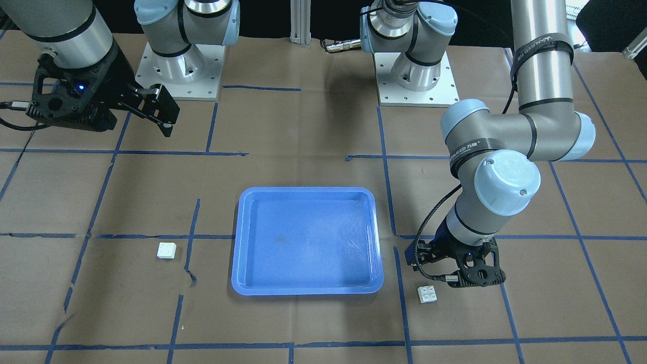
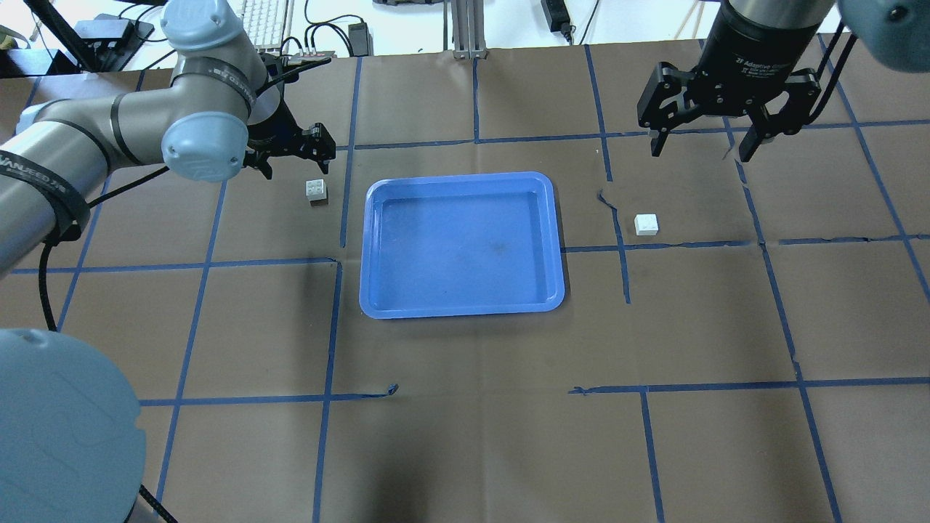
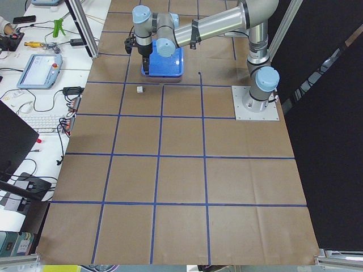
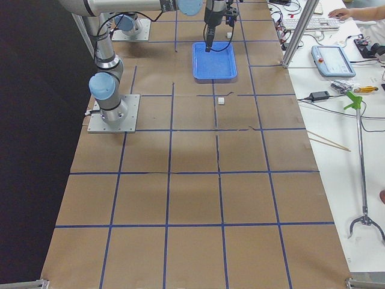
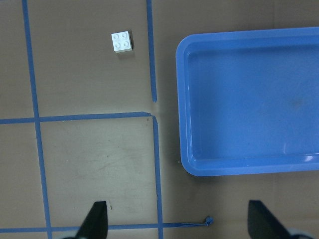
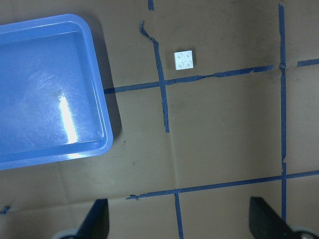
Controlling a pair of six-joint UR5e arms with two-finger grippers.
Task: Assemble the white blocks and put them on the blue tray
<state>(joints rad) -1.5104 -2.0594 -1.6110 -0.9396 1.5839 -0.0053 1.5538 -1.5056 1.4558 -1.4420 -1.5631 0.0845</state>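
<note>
The blue tray lies in the middle of the table, with nothing in it; it also shows in the front view. One white block sits studs-up left of the tray, just below my left gripper, which hovers above the table, open and holding nothing. In the left wrist view the block lies far ahead of the fingertips. The other white block sits right of the tray. My right gripper hangs high beyond it, open and holding nothing. The right wrist view shows this block and the tray's corner.
Brown paper with a blue tape grid covers the table. The two arm bases stand on metal plates at the robot's edge. Desks with a keyboard and tools lie beyond the table's far side.
</note>
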